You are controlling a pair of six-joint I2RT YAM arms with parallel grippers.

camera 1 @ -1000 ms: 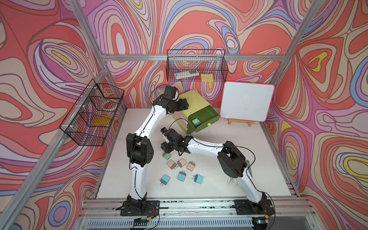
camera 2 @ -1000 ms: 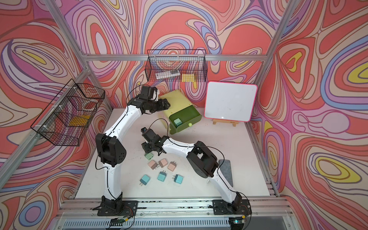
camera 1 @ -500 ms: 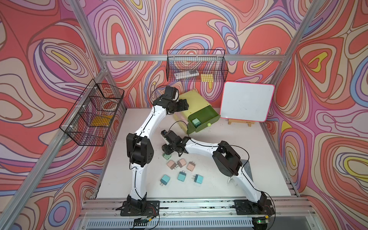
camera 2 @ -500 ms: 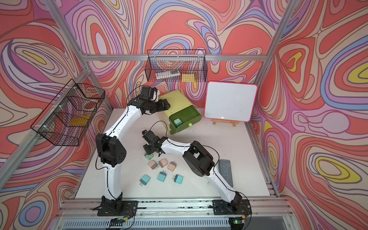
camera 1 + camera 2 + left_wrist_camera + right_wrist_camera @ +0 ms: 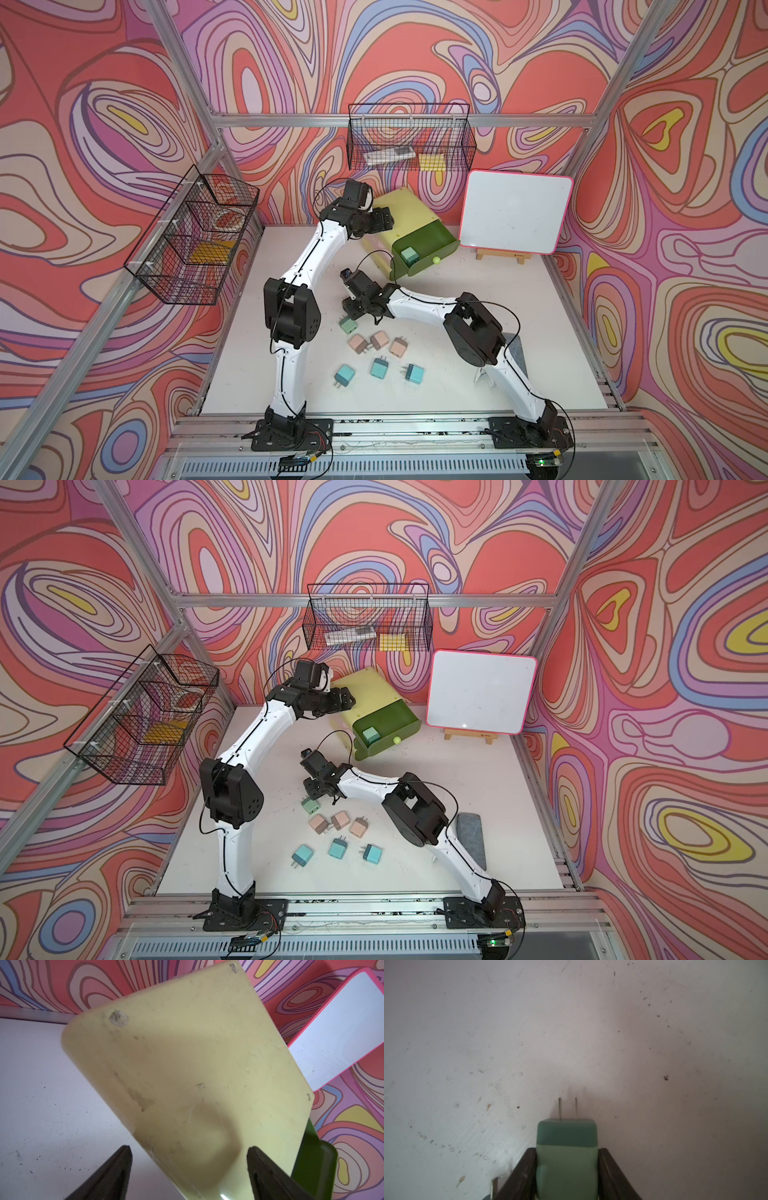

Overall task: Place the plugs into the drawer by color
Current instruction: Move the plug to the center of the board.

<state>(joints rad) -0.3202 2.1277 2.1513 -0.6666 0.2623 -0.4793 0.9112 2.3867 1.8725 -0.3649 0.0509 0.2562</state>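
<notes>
Sage green plug (image 5: 566, 1155) sits pinched within the right pincer (image 5: 568, 1150).

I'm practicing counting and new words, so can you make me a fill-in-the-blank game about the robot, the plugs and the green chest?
The one open ___ of the chest has a sage green plug in it.
On the table lie ___ pink plugs.
The right gripper pinches another sage green plug, and its two metal ___ stick out past the fingertips.
Missing words: drawer; three; prongs.
</notes>
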